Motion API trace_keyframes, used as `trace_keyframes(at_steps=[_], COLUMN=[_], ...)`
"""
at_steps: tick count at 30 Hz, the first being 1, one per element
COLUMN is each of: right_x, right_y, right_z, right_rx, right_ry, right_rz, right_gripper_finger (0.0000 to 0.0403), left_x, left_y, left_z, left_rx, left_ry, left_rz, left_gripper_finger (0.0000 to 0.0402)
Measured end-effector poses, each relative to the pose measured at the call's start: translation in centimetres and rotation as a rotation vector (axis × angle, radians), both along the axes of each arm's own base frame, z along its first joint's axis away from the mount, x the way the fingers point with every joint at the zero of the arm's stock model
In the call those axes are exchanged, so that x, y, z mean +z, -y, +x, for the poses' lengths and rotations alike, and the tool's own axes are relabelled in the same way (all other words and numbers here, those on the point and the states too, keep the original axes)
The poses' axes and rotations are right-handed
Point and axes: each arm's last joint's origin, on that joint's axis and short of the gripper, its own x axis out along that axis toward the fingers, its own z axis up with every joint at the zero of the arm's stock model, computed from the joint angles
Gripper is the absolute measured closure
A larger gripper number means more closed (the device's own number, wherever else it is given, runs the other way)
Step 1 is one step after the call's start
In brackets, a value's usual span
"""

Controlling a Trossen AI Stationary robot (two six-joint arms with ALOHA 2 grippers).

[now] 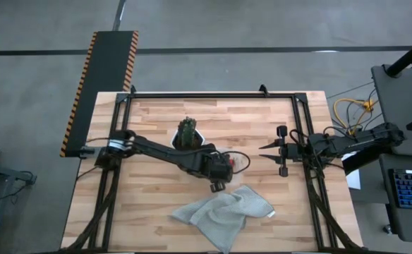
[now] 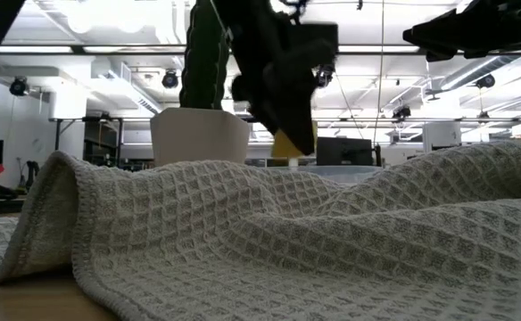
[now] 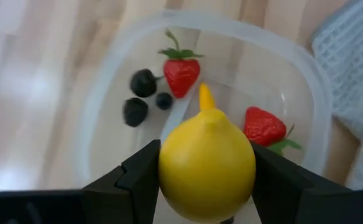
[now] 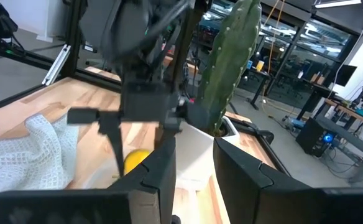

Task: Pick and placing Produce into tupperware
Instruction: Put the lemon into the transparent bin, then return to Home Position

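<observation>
- Left wrist view puts your left gripper (image 3: 207,186) straight in front of you: its two dark fingers (image 3: 138,180) are clamped on the sides of a yellow lemon (image 3: 207,165), which fills the space between them.
- Directly beyond the lemon you see the clear tupperware (image 3: 306,81), and the lemon hangs over its open mouth.
- Inside the tub you have two red strawberries, one (image 3: 180,71) beside the dark berries and one (image 3: 265,126) nearer the cloth side, three dark round berries (image 3: 143,82) and a small yellow piece (image 3: 205,97) peeking from behind the lemon.
- From the high view, your left gripper (image 1: 219,169) sits near the table's middle, with the tub (image 1: 240,161) just beside it.
- Just beyond the arm stands the green cactus (image 1: 186,131) in its white pot (image 1: 195,144).
- A crumpled grey cloth (image 1: 223,212) lies on the wooden table (image 1: 156,212) close to the gripper, toward the front edge.
- Your right gripper (image 1: 265,152) waits well apart to the right, fingers spread and holding nothing.
- In the right wrist view, the lemon (image 4: 135,162) shows below the left gripper, next to the cactus (image 4: 231,62).
</observation>
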Motion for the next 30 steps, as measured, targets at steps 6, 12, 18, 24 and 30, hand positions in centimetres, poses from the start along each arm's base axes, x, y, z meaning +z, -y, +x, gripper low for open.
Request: trace_keyframes(at_steps=[6,12,18,24,30], right_x=[0.0,-0.1,-0.1,-0.2,-0.2], right_y=[0.0,0.0,0.0,0.0,0.0], right_z=[0.0,0.0,0.0,0.0,0.0], right_rx=[0.000,0.000,0.000,0.000,0.000], right_ry=[-0.002,-0.008,-0.008,-0.020,-0.023], right_rz=[0.000,0.005,0.006,0.004,0.003], right_gripper_finger=[0.0303,0.0303,0.0303,0.0303,0.0303], left_x=[-1.3,-2.3,-2.4,-2.3,-2.2], left_y=[-0.1,-0.9,-1.4,-1.5,-1.4], left_z=[0.6,1.1,1.1,1.2,1.2], left_rx=[-0.020,-0.013,0.003,0.009,0.000], left_ry=[-0.015,-0.021,-0.029,-0.023,-0.025], left_rz=[0.009,-0.011,-0.019,-0.013,-0.026], left_gripper_finger=[0.0219,0.0219,0.0219,0.0191,0.0176])
